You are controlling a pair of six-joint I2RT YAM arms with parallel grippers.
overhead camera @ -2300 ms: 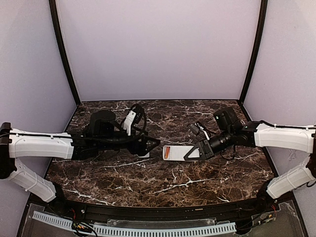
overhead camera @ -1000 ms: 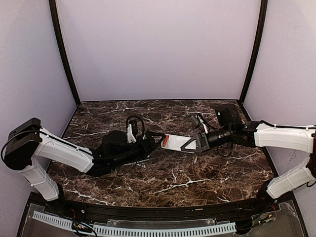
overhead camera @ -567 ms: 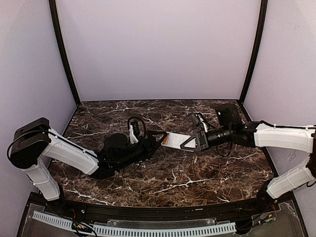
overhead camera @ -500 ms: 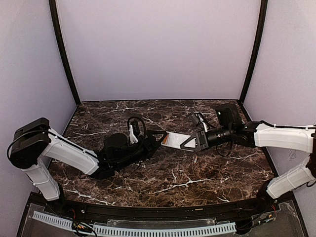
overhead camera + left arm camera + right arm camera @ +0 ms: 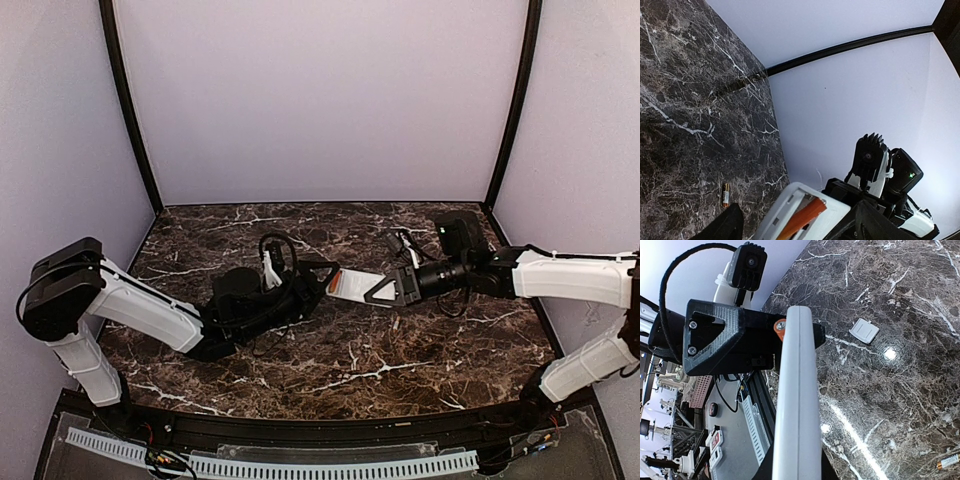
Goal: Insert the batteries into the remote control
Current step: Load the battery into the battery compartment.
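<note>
Remote (image 5: 348, 284) clamped in R fingers (image 5: 385, 292), clear of bench (image 5: 300, 360). L fingers (image 5: 715, 335) wide apart, straddling its end w/ orange battery (image 5: 780, 326); contact unclear.

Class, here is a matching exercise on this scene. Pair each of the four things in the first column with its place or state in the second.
Things
1. slim white rectangular plastic remote control
2. orange-red cylindrical battery
3. small white square plastic piece
4. left end effector

States
A. lying flat on the dark marble table
B. open, at the remote's end
C. held above the table by the shut right end effector
D. resting in the remote's open compartment

Pairs: 1-C, 2-D, 3-A, 4-B
</note>
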